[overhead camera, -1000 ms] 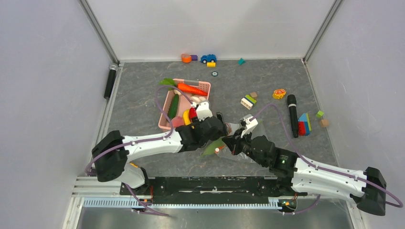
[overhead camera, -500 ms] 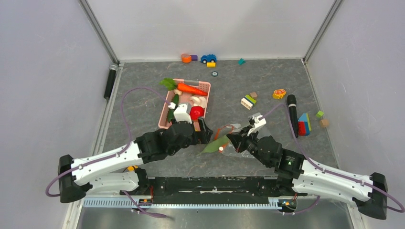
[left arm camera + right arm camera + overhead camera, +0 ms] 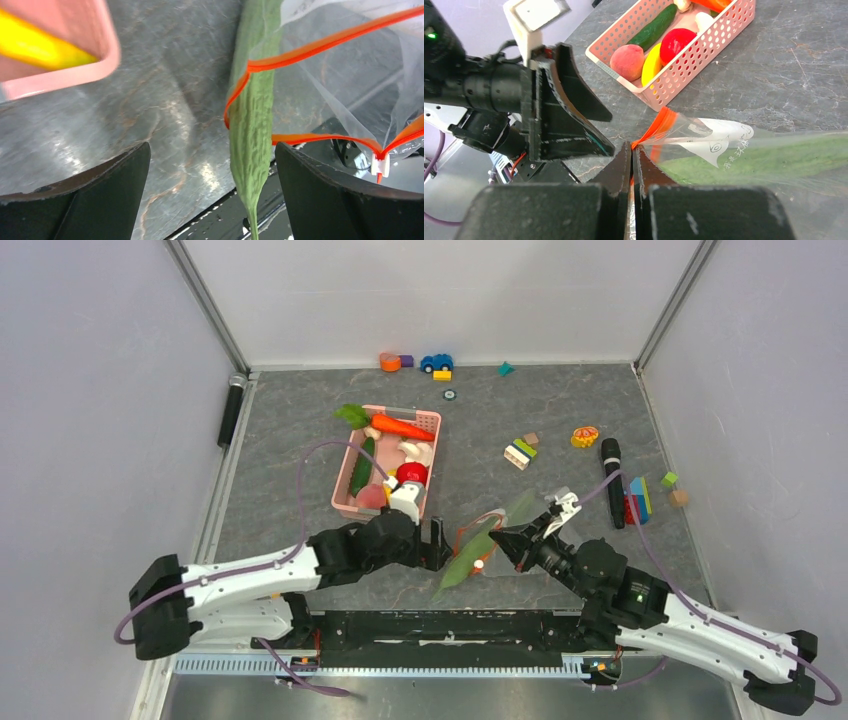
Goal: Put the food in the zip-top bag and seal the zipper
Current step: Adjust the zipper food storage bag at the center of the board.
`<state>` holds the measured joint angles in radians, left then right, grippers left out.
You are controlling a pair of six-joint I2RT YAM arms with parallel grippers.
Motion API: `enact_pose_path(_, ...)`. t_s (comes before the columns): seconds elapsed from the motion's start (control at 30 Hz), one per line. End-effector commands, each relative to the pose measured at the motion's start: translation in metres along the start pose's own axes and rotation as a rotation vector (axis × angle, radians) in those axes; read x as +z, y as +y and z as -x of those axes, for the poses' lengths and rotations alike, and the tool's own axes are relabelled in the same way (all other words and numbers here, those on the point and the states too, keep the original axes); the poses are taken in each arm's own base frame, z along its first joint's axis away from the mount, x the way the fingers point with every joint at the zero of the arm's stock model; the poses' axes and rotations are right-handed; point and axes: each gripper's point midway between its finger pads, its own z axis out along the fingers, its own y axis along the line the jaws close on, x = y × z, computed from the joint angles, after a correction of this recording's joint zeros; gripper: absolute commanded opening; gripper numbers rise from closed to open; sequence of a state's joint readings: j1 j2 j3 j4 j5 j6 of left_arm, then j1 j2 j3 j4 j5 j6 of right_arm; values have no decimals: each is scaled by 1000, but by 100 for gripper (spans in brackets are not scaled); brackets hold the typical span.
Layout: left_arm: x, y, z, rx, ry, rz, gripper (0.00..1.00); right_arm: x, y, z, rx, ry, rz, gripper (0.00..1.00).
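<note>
The clear zip-top bag (image 3: 518,510) hangs from its mouth, where my right gripper (image 3: 499,536) (image 3: 632,149) is shut on the orange-red zipper (image 3: 320,47). The white slider (image 3: 380,165) sits at one end of the strip. A long bumpy green cucumber (image 3: 468,552) (image 3: 252,115) is partly inside the bag, its thin tail sticking out of the mouth. My left gripper (image 3: 438,543) (image 3: 210,195) is wide open just left of the bag; the tail passes between its fingers (image 3: 75,200) untouched. More food lies in the pink basket (image 3: 432,420): carrot (image 3: 402,427), cucumber (image 3: 362,464), tomato (image 3: 411,474).
The basket (image 3: 704,55) stands just beyond both grippers. Toy blocks (image 3: 519,452) and a black microphone (image 3: 612,480) lie to the right. A blue car (image 3: 436,362) and small pieces sit along the back wall. Another black cylinder (image 3: 231,410) lies at the left edge.
My left gripper let go of the green cucumber, opened wide and drew back to the left. My right gripper, still shut on the zipper, shifted right and raised the bag, so the cucumber tilts more steeply.
</note>
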<state>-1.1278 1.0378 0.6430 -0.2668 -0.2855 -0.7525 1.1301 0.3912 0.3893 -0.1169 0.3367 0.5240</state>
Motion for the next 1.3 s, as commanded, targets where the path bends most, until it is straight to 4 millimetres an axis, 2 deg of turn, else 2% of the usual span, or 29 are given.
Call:
enact_pose_path(0.0, 19, -41, 2, 51, 0, -186, 100, -6, -5, 2, 16, -25, -10, 0)
enact_pose_path(0.1, 38, -40, -2, 61, 15, -147, 99, -8, -2, 2, 20, -27, 12, 0)
enact_pose_path(0.2, 59, -38, 1, 86, 11, -87, 93, -10, -2, -1, 15, -16, 18, 0)
enact_pose_path(0.4, 88, -63, 12, 91, -25, -137, 86, -11, -7, -7, 11, 6, -1, 0)
enact_pose_path(0.57, 107, -74, 17, 102, -37, -147, 74, -12, -10, -7, 5, 10, -16, 0)
enact_pose_path(0.63, 113, -74, 17, 103, -28, -130, 58, -14, -13, -6, 6, 5, -31, 0)
enact_pose_path(0.7, 114, -68, 18, 91, -25, -97, 34, -15, -16, -6, 10, 2, -47, 0)
enact_pose_path(0.77, 108, -62, 22, 85, -35, -65, 7, -17, -24, -7, 14, 2, -81, 0)
enact_pose_path(0.8, 103, -57, 25, 82, -40, -37, 2, -18, -29, -7, 15, 1, -112, 0)
enact_pose_path(0.9, 77, -37, 34, 81, -54, 53, 2, -24, -56, -11, 12, 12, -261, 0)
enact_pose_path(1.03, 33, -22, 50, 60, -94, 96, 2, -36, -95, -15, -27, 39, -499, 0)
enact_pose_path(1.1, 18, -15, 50, 48, -84, 110, 2, -36, -103, -14, -73, 53, -558, 0)
enact_pose_path(1.2, 5, -16, 45, 23, -61, 85, 2, -34, -112, -12, -140, 69, -638, 1)
enact_pose_path(1.27, 2, -19, 41, 10, -52, 66, 2, -32, -115, -12, -171, 82, -674, 10)
